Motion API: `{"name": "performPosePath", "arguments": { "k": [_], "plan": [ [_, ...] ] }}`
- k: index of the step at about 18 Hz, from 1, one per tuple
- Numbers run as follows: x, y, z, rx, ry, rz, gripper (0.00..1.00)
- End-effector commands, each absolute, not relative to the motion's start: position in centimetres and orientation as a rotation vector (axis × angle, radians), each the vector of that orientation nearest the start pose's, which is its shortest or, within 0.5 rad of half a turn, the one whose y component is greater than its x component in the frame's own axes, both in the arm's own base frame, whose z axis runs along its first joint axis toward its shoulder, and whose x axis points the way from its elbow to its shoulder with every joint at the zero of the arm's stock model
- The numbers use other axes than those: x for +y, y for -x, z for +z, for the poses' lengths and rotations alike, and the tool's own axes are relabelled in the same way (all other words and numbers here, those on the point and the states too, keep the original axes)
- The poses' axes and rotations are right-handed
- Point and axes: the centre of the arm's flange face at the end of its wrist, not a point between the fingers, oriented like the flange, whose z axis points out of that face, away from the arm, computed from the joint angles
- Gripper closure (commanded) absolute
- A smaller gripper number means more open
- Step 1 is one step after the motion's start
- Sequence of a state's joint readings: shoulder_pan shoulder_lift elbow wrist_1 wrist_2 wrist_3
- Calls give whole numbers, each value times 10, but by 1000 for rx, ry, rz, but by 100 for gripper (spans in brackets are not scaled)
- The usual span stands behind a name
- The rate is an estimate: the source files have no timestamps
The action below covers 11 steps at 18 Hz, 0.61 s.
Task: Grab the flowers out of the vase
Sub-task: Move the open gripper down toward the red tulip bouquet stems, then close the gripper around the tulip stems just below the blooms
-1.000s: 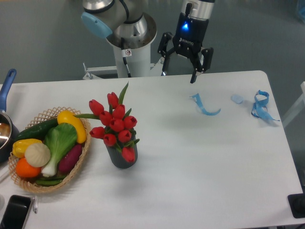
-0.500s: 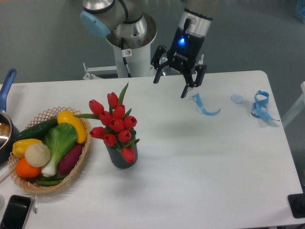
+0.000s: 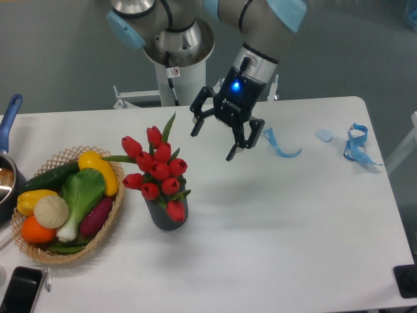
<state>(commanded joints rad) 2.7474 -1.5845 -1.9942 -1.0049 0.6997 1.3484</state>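
We see the gripper [image 3: 214,145] hanging above the white desk [image 3: 293,222] near its far edge, tilted, with its two black fingers [image 3: 195,126] spread wide apart and nothing between them; a blue light glows on its body. It sits up and to the right of the flowers [image 3: 156,171], well apart from them and touching nothing. The flowers, a bunch of red tulips with green leaves, stand upright in the vase [image 3: 167,216], a short dark grey pot left of the desk's middle; the blooms rise well above its mouth and one long leaf points up toward the far edge. Just beside the vase, toward the left edge, we find a woven wicker basket [image 3: 39,250] holding toy vegetables: a yellow pepper [image 3: 99,171], a green leafy one [image 3: 81,193], a white onion-like ball [image 3: 51,211], an orange piece [image 3: 36,229], a purple piece [image 3: 98,216] and a dark green cucumber [image 3: 49,177]. At the left edge a pan with a blue handle [image 3: 9,116] is partly cut off by the frame. At the near left corner lies a dark phone [image 3: 21,289]. Near the far right corner we make out a curled blue ribbon [image 3: 280,146], a second tangle of blue ribbon [image 3: 357,146] and a small pale blue bit [image 3: 324,135] between them. The arm's grey base [image 3: 176,65] stands behind the far edge.
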Motion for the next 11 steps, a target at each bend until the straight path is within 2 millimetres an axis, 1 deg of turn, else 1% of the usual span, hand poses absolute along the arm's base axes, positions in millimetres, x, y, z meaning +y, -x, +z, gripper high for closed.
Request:
{"name": "performPosePath", "arguments": {
  "k": [4,7,11],
  "plan": [
    [398,347,362,299,2231,-173,0],
    [411,345,353,308,2233,-165,0],
    [413,341,349,324,2236,-166,0]
  ]
}}
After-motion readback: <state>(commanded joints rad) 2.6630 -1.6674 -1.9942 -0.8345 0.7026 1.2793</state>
